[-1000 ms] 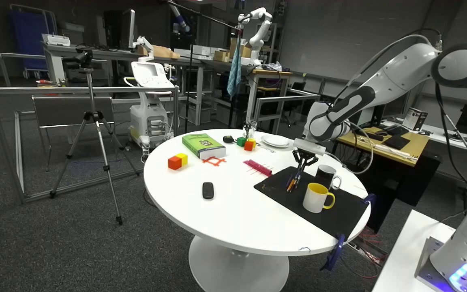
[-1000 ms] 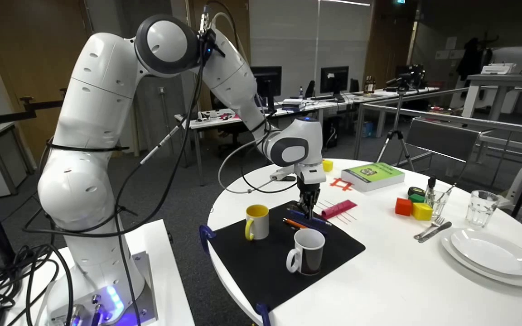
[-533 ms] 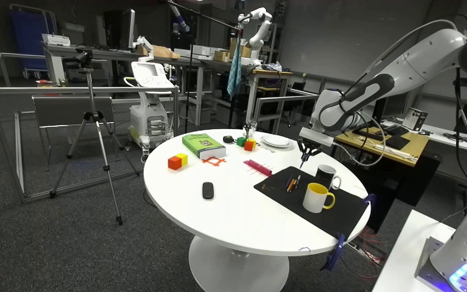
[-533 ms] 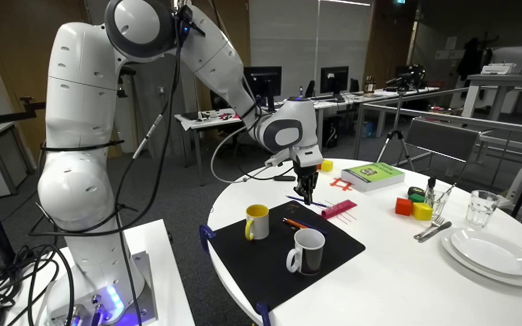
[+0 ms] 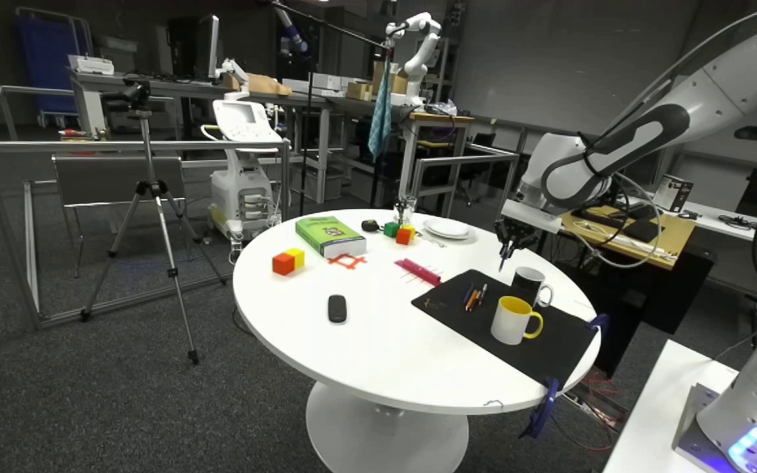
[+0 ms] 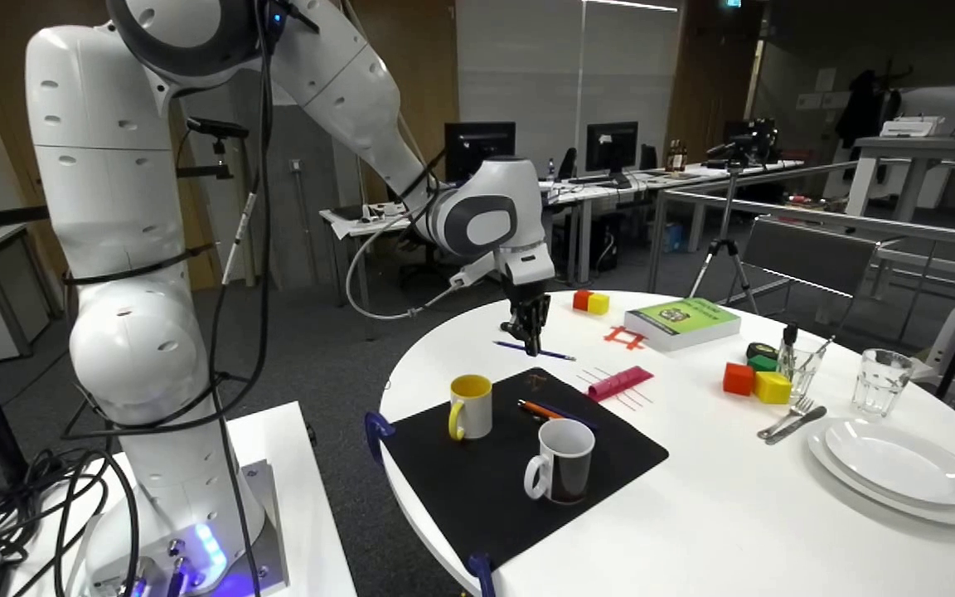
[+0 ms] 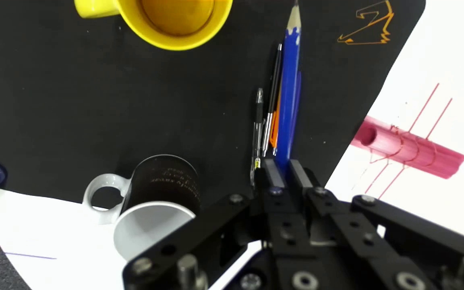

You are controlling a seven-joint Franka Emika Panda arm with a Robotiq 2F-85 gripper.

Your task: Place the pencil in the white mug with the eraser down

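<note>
My gripper is shut on the blue pencil, raised above the table. In the wrist view the pencil runs from between the fingertips to its sharpened tip at the top edge; its eraser end is hidden by the gripper there. An exterior view shows the pencil lying nearly level across the fingers, tip to the left. The white mug, yellow inside with a yellow handle, stands upright on the black mat, apart from the pencil and lower than it. Its yellow rim shows at the top of the wrist view.
A black-and-white mug with a white handle stands near the white mug. Several pens lie together on the mat. A pink tube, a green book, coloured blocks and plates sit farther off on the table.
My gripper has risen from the pens, taking the pencil with it. It has shifted rightward in one exterior picture and leftward in the other. The mugs and pens have stayed put.
</note>
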